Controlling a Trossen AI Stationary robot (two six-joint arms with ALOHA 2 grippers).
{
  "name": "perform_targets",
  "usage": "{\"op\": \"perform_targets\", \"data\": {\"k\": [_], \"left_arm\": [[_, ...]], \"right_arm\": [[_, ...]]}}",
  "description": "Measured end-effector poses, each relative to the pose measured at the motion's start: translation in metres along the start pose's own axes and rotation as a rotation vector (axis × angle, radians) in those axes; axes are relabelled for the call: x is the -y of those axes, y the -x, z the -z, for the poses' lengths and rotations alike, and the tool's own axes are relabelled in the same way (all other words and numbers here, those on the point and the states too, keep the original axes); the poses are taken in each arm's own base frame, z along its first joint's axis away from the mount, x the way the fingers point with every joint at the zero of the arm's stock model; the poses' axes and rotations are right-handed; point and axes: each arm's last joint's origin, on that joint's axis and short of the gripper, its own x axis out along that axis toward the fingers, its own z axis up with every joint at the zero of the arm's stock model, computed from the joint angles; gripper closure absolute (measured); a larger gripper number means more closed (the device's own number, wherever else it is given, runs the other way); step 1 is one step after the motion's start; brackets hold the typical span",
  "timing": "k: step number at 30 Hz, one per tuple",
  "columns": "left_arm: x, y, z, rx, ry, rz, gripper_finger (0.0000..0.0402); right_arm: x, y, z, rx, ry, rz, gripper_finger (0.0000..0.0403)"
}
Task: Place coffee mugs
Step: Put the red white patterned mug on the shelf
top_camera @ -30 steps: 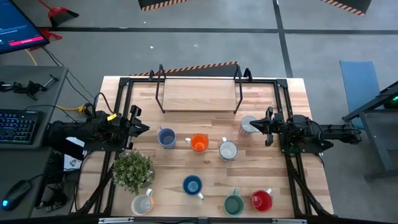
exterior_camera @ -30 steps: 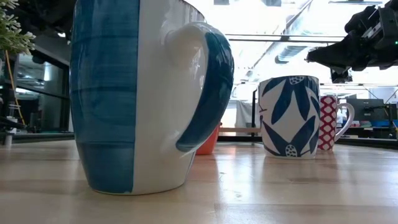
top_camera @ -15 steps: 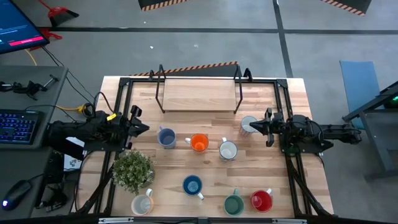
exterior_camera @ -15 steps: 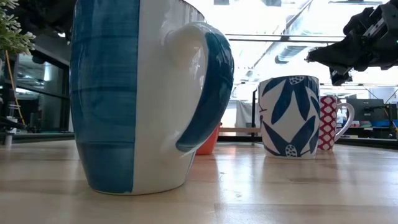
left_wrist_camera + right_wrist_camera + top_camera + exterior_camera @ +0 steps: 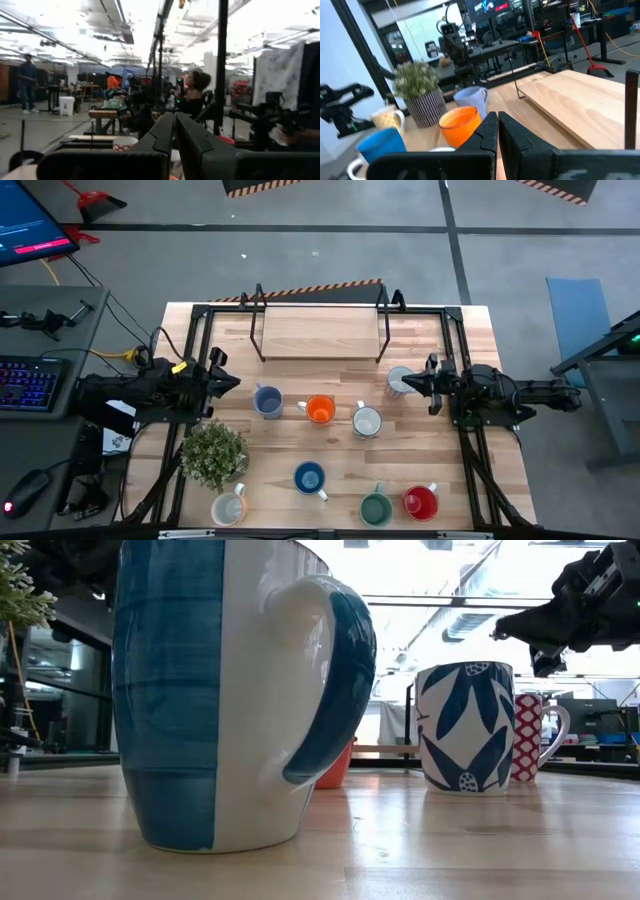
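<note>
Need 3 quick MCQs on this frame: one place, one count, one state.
1. The potted plant stands nearest which mug?
A. red
B. cream
C. green

2. How many mugs are on the table?
A. six
B. eight
C. ten

3. The right pincer is:
A. shut, holding nothing
B. shut on the orange mug
C. wide open

Key: 1 B, the cream mug sits just below the plant in the high view. 2 B, eight show from above. 3 A, its fingers meet with nothing between.
</note>
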Motion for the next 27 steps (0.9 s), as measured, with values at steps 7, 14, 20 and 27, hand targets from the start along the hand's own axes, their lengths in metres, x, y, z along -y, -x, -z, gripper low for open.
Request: {"op": "perform_targets", "data": {"k": [7, 14, 20, 27], "left_arm": [[-0.007, 0.002, -0.012, 0.136, 0.017, -0.254, 0.0385], [-0.004, 0.0, -0.043, 0.232, 0.06, -0.223, 0.0385], [-0.003, -0.014, -0.073, 0.01, 0.032, -0.225, 0.0385], [-0.004, -0.037, -0.08, -0.168, 0.07, -0.247, 0.0385]], "right_arm": [[-0.004, 0.001, -0.016, 0.163, 0.005, -0.044, 0.0402], [-0.006, 0.004, -0.03, 0.273, -0.065, -0.01, 0.0402], [-0.016, 0.007, -0.064, 0.199, -0.011, 0.027, 0.0402], [-0.029, 0.005, -0.107, -0.047, -0.035, 0.111, 0.0402]]}}
